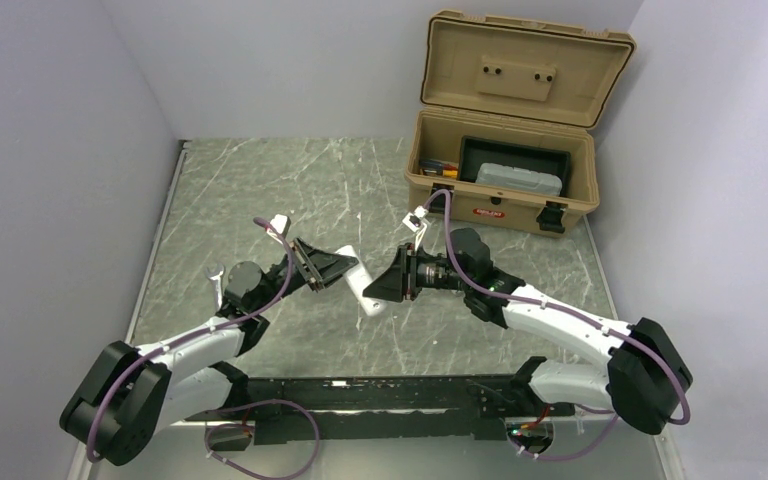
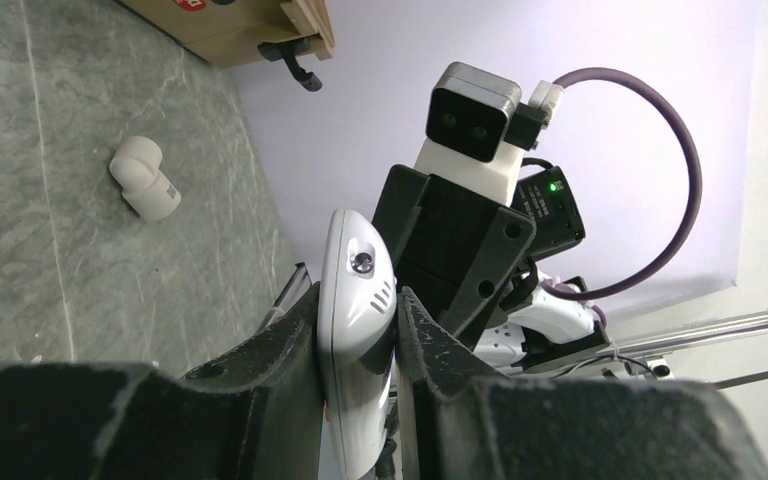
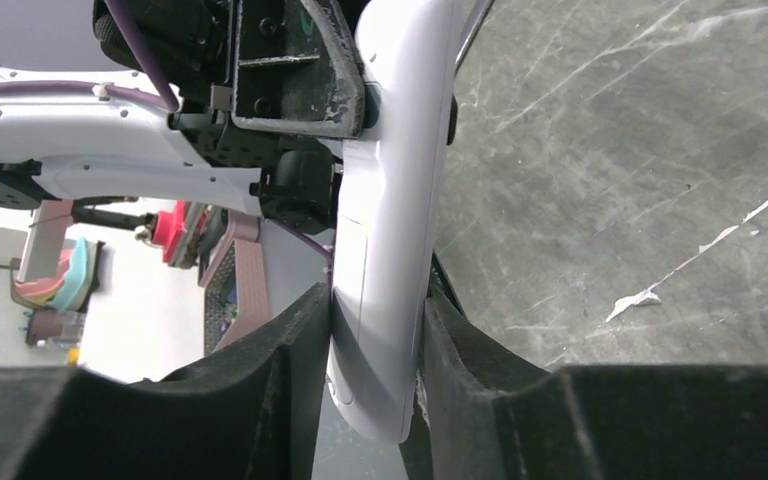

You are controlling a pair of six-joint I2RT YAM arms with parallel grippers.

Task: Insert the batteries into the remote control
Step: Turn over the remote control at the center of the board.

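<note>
remote control (image 3: 395, 180) between left gripper (image 2: 360, 325), right gripper (image 3: 378, 310)

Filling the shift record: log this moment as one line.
left tool: clamps remote | right tool: clamps other end | remote: held above table | batteries: not visible

Left arm (image 1: 190, 345) and right arm (image 1: 570, 325): white link shells, black joint housings, purple cables (image 2: 693, 170) tied alongside; grey wrist camera (image 2: 472, 110).
</note>
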